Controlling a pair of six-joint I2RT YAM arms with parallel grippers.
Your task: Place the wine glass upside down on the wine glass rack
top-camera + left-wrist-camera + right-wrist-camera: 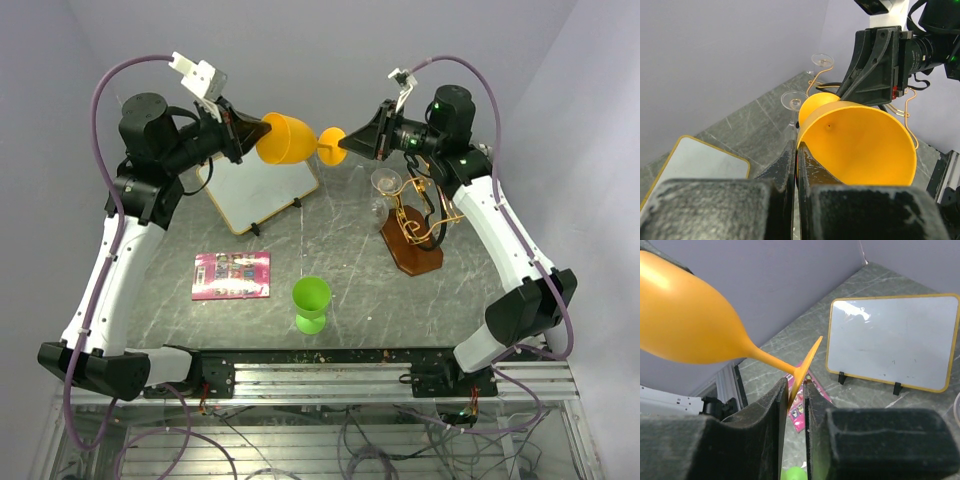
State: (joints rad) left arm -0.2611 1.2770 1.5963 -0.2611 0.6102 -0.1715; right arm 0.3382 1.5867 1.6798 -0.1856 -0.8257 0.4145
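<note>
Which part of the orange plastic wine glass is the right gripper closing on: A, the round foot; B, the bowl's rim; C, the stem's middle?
A: the right gripper is closing on the foot of the orange plastic wine glass, while the left gripper grips the bowl's rim.

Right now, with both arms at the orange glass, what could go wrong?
The left gripper pinches the orange wine glass by its rim, and the right gripper is closing on its foot; thin holds, so a mistimed release could drop it. The wine glass rack already carries clear glasses that it could knock.
</note>
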